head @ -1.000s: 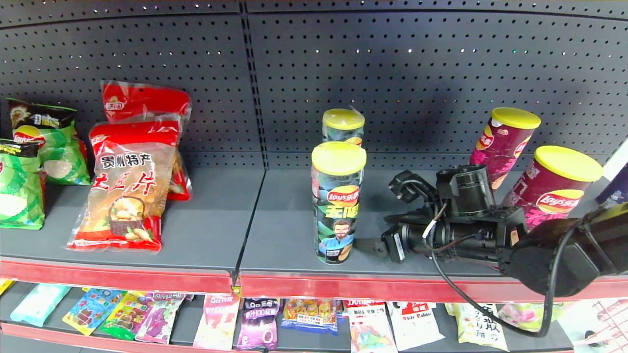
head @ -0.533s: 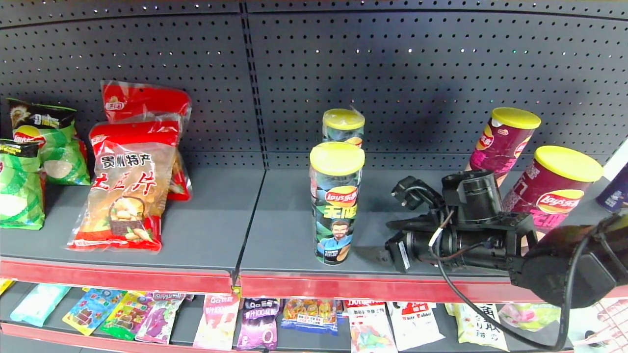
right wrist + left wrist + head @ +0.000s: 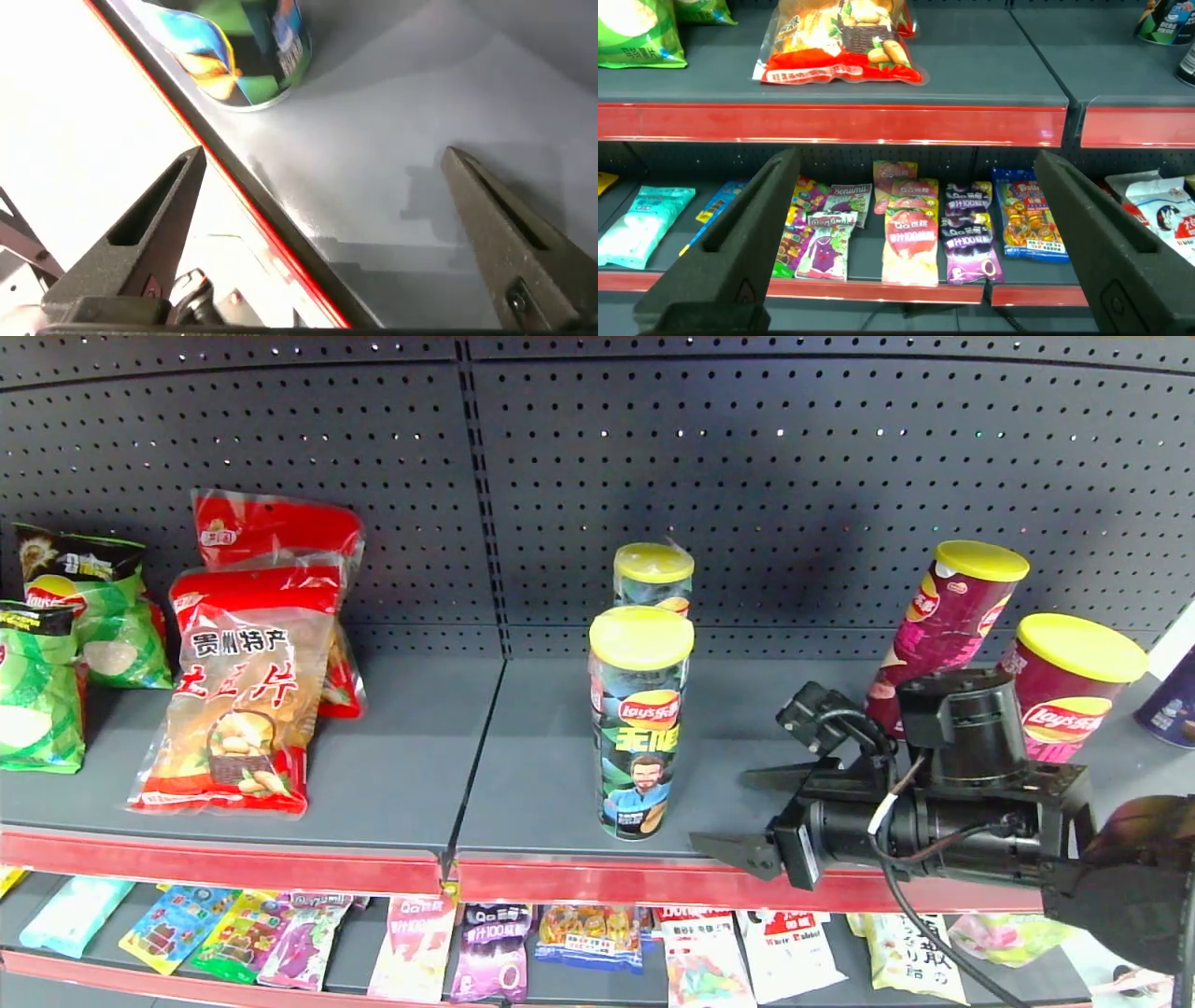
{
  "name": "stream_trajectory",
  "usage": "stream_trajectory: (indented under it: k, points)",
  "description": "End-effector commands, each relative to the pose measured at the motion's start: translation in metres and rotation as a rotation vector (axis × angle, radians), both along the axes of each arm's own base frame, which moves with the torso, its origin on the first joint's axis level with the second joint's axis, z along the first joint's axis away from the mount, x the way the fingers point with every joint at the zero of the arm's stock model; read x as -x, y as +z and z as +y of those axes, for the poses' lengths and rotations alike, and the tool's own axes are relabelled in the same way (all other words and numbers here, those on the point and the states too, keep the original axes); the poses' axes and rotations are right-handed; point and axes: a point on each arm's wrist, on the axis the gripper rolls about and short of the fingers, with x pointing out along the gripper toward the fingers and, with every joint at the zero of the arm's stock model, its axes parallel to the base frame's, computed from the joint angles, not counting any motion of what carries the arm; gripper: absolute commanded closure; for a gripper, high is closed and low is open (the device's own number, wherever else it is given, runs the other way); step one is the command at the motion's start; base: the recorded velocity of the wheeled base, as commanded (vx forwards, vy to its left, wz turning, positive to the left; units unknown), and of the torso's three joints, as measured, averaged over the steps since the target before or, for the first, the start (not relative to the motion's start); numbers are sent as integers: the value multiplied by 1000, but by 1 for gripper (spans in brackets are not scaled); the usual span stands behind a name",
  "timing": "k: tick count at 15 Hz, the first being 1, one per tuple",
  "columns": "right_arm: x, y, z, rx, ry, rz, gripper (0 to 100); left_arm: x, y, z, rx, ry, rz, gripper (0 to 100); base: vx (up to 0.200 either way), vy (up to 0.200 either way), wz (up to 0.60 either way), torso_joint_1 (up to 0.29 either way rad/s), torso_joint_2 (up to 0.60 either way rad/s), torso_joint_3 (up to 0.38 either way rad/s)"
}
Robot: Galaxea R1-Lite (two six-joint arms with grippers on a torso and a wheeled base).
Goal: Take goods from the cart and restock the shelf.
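The green chip can (image 3: 640,723) stands upright near the front edge of the shelf (image 3: 373,775), with a second like can (image 3: 653,576) right behind it. Just right of the can and apart from it, the right gripper (image 3: 719,809) hangs at the shelf's red lip, spread wide and holding nothing. Farther right stand two purple cans (image 3: 1069,686), the rear one tilted. Left of the can lie red snack bags (image 3: 238,691). The left gripper (image 3: 917,157), wide open and empty, faces the sweet packets (image 3: 910,238) on the tier below the can
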Motion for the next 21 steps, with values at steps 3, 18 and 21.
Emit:
stream_trajectory:
  k: [3, 18, 21]
  points:
    - [30, 7, -6, -10, 46, -20, 0, 0, 0, 0, 0, 0, 1, 0, 0, 0, 0, 0, 0, 0]
    - [255, -19, -139, -110, -674, -392, 0, 0, 0, 0, 0, 0, 1, 0, 0, 0, 0, 0, 0, 0]
    - [256, -33, -144, -66, -907, -504, 0, 0, 0, 0, 2, 0, 1, 0, 0, 0, 0, 0, 0, 0]
